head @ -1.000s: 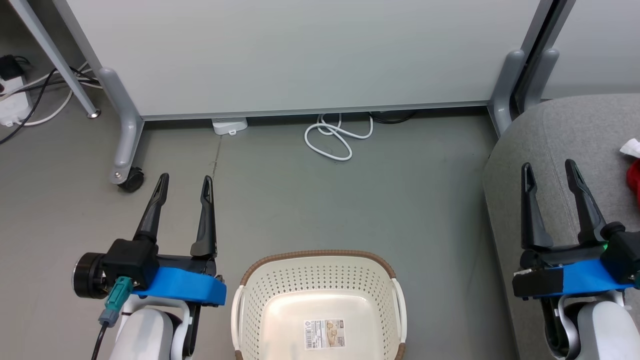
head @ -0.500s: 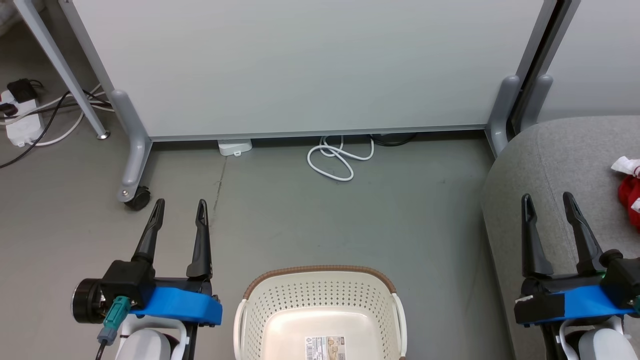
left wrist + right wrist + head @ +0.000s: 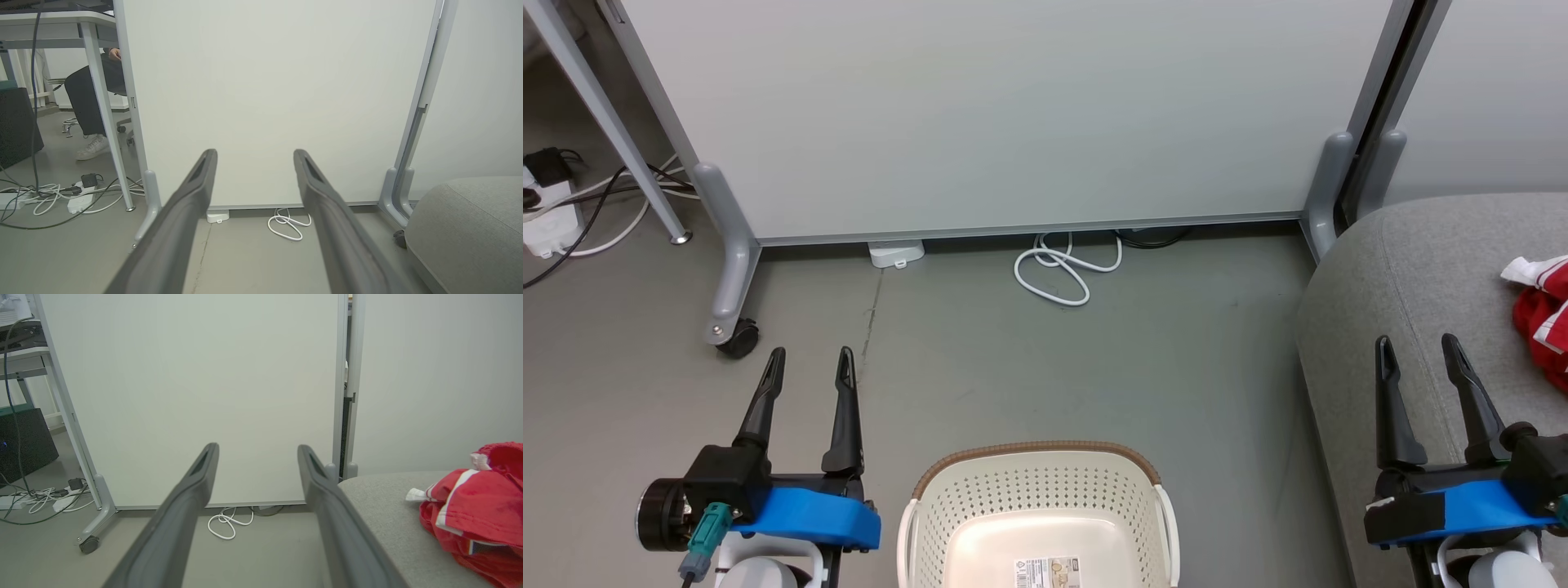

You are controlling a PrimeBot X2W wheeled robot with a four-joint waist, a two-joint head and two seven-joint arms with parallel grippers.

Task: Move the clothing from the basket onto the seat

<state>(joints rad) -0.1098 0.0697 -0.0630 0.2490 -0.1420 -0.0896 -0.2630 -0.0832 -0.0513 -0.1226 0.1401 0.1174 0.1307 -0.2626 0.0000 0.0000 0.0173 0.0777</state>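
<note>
my left claw (image 3: pixel 812 353) open, empty | my right claw (image 3: pixel 1415 341) too | basket (image 3: pixel 1037 457) looks bare | risk: I swing, knock red clothes (image 3: pixel 1539 314) off couch seat (image 3: pixel 1405 261)

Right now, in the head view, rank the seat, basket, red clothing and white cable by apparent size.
1. seat, though cut off by the frame.
2. basket, also cut off.
3. clothing and white cable look alike; the clothing runs off the edge, so no ranking.

Red white-trimmed clothing (image 3: pixel 1539 314) is laid on the grey fabric seat (image 3: pixel 1405 278). A cream perforated plastic basket (image 3: pixel 1037 488) is set near its edge.
</note>
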